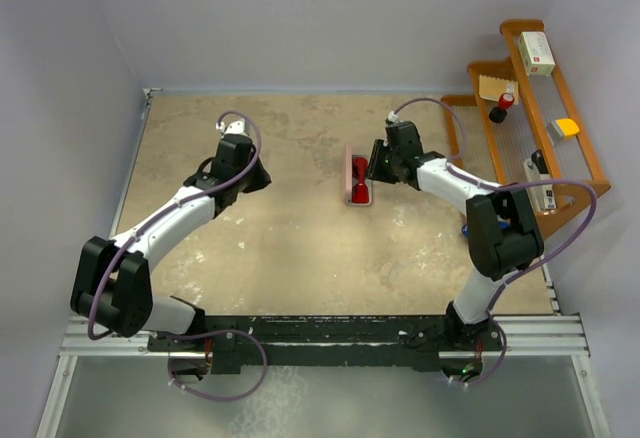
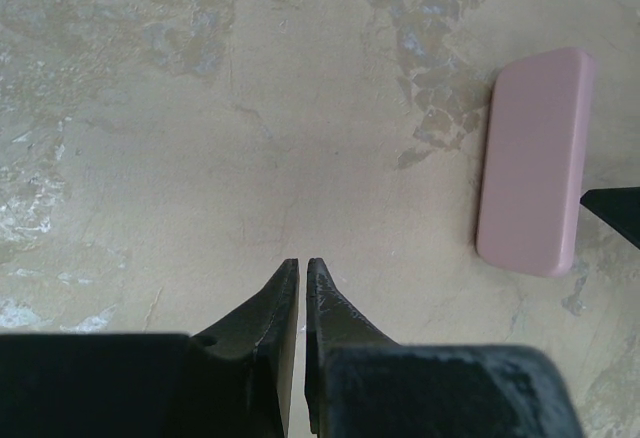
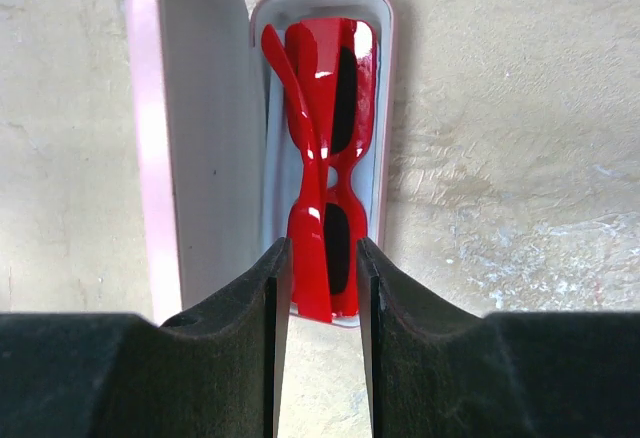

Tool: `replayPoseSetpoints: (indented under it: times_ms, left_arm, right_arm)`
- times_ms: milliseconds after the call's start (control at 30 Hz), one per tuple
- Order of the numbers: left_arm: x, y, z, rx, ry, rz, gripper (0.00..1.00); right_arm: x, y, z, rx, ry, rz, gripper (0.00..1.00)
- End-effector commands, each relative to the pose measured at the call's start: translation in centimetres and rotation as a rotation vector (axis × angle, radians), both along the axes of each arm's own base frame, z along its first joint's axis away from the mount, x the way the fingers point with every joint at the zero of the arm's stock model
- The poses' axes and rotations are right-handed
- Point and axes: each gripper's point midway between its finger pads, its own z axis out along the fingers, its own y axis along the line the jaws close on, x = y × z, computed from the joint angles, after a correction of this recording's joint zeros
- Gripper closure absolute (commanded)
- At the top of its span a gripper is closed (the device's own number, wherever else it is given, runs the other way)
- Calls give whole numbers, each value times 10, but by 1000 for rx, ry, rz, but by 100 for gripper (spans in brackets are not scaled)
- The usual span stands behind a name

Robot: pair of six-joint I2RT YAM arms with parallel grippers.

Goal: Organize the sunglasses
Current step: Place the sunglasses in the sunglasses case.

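the left gripper (image 2: 302, 264) hangs low over the worktop (image 2: 150, 178), its jaws pressed together on nothing. the right gripper (image 3: 322, 246) hovers with jaws a narrow way apart, just above the near end of the sunglasses (image 3: 312, 220). they lie folded inside the pink case (image 3: 205, 138), its lid standing open alongside, mid-worktop.

Red sunglasses (image 1: 359, 170) in pink case (image 1: 359, 199); right hand (image 1: 374, 167) just beside.

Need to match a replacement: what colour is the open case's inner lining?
Pale grey: the lining of the pink case, best seen in the right wrist view.
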Motion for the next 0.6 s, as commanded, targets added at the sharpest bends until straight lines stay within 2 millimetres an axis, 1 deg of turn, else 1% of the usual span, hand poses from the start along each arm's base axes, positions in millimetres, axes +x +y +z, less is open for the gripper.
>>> replayPoseSetpoints:
  times_ms: [0, 67, 133, 267, 333, 467, 567]
  left_arm:
    - [19, -14, 32, -42, -89, -18, 96]
    - [21, -16, 32, -43, -88, -22, 96]
    - [24, -20, 34, -51, -91, -29, 96]
    - [30, -30, 38, -59, -93, -52, 96]
    - [35, -37, 42, -63, -99, -67, 95]
    - [44, -50, 43, -59, -92, -88, 90]
    - [51, -63, 43, -55, -83, -114, 87]
  right_arm:
    - [-4, -6, 7, -44, -12, 26, 66]
    - [-6, -8, 4, -51, -5, 12, 66]
    - [-7, -11, 2, -57, -6, -1, 69]
    - [-7, -22, -3, -97, -6, -36, 93]
    - [-6, -28, -6, -101, -3, -47, 100]
    - [-2, -36, -13, -104, -5, -74, 100]
    - [3, -33, -21, -79, 1, -49, 100]
